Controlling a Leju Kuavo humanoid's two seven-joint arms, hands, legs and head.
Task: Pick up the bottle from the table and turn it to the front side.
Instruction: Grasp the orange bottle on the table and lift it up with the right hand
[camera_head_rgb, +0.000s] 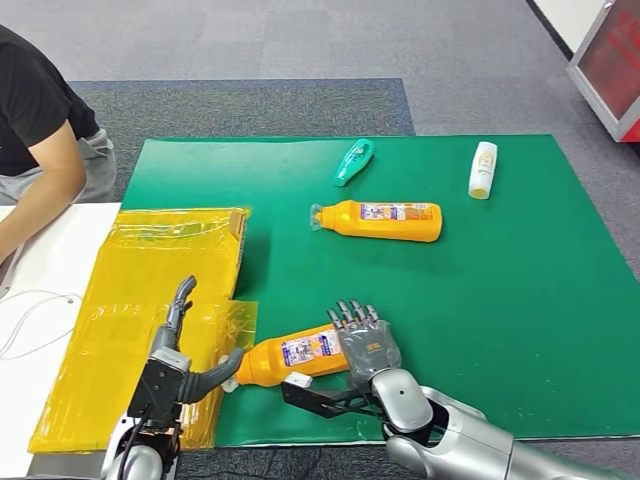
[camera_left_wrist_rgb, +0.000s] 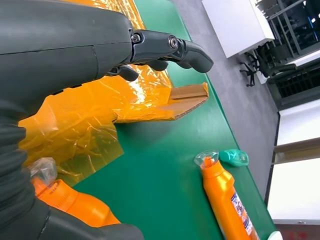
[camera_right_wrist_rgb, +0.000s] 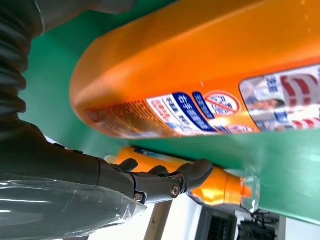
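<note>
Orange bottle (camera_head_rgb: 302, 353) lying on green mat (camera_head_rgb: 490, 330), right hand (camera_head_rgb: 367, 343) open at its base, left hand (camera_head_rgb: 177, 350) fingers spread, thumb at cap.

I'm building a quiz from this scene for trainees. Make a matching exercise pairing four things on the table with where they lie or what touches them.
Things:
1. near orange bottle
2. far orange bottle
3. teal bottle
4. white bottle

Places:
A. lying alone toward the far right of the green mat
B. at the mat's near edge, between the left hand and the right hand
C. lying mid-mat, cap pointing toward the yellow plastic sheet
D. farthest back, just beyond the far orange bottle's cap end

Pairs: 1-B, 2-C, 3-D, 4-A
</note>
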